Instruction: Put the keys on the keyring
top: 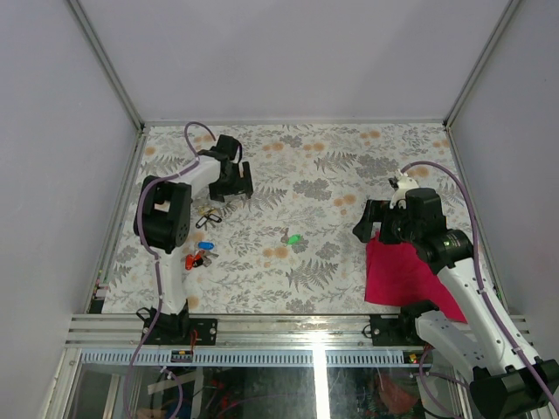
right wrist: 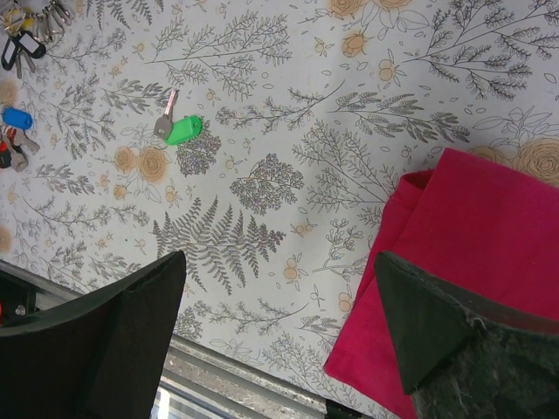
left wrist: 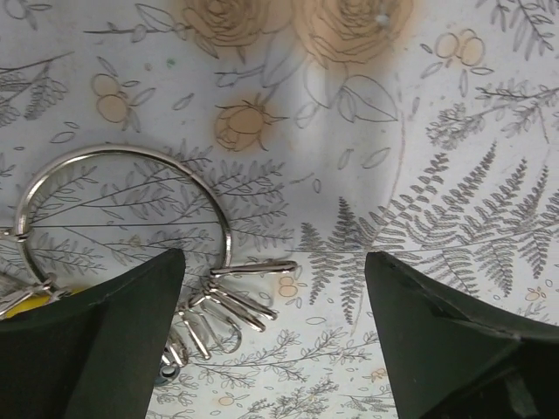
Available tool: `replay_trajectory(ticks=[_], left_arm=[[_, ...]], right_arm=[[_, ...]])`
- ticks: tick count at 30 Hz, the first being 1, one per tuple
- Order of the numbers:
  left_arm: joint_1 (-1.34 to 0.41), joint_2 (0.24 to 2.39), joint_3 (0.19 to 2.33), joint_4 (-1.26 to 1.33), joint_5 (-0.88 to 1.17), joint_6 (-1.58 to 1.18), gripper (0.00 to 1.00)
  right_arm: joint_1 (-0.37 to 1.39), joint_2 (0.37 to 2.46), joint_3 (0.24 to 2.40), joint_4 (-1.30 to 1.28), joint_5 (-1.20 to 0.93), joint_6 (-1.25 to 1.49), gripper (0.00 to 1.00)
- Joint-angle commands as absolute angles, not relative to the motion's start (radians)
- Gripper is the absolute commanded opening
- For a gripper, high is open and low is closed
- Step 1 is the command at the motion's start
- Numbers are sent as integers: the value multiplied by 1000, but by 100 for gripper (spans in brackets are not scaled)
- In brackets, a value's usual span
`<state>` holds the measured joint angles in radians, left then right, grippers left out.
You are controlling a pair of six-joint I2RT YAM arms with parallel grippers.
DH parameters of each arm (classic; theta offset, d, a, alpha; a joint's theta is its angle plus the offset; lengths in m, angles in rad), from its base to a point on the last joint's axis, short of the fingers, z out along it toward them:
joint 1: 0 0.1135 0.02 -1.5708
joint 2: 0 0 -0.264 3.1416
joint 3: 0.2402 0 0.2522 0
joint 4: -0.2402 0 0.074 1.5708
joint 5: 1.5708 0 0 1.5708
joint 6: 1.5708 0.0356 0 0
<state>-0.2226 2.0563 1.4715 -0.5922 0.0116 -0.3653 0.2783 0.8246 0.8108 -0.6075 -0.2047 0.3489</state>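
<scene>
Hovering my left fingers [left wrist: 105, 349], spread open, I see the keyring [left wrist: 122, 150] just beside them on the left; right fingers [right wrist: 105, 349] gape, far off.

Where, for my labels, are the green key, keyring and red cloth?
Green key [right wrist: 184, 130]: right wrist view, plastic head.
Keyring [left wrist: 113, 149]: left wrist view, top of wire.
Red cloth [right wrist: 489, 253]: right wrist view, its middle.
</scene>
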Motion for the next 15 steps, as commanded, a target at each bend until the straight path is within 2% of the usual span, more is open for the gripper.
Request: replay_trajectory(ticks=[1, 7, 15], left_arm=[[-280, 2085, 1461, -559, 67, -370, 85], [-374, 2067, 1405, -516, 78, -374, 79], [-511, 2002, 1305, -455, 98, -397, 76]], right_arm=[[272, 818, 810, -583, -233, 341, 95], [272, 818, 809, -585, -234, 341, 95], [273, 786, 798, -591, -208, 359, 93]])
